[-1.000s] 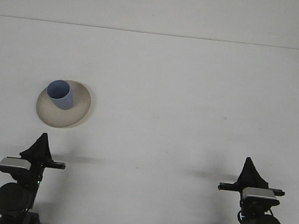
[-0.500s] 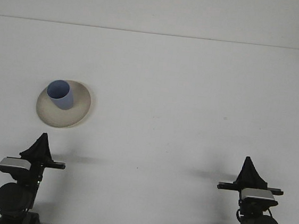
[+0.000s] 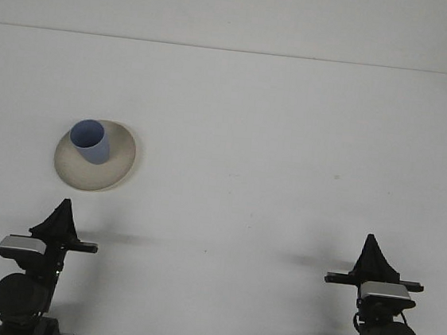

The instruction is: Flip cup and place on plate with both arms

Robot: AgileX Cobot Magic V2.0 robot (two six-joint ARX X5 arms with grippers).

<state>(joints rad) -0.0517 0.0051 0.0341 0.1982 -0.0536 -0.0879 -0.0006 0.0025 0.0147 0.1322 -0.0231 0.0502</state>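
1. Front view cuts off both arm bases at the near edge.
2. Left gripper [image 3: 63, 208] and right gripper [image 3: 372, 245] taper to points, fingers pressed together.
3. Light-blue plastic cup [image 3: 90, 141] stands mouth-up on the round beige plate [image 3: 117, 163], far left.
4. White table [image 3: 288, 158] spreads bare rightward.

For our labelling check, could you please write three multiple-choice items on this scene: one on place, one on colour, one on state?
1. Where does the cup stand?
A. On the plate
B. On the bare table beside the right gripper
C. In the left gripper

2. What colour is the cup?
A. Red
B. Blue
C. Green

3. Which way does the cup's opening face?
A. Upward
B. Down onto the plate
C. It is covered by a lid

Answers: 1 A, it sits on the beige plate on the left side of the table. 2 B, its wall is light blue. 3 A, the open rim and hollow interior show.
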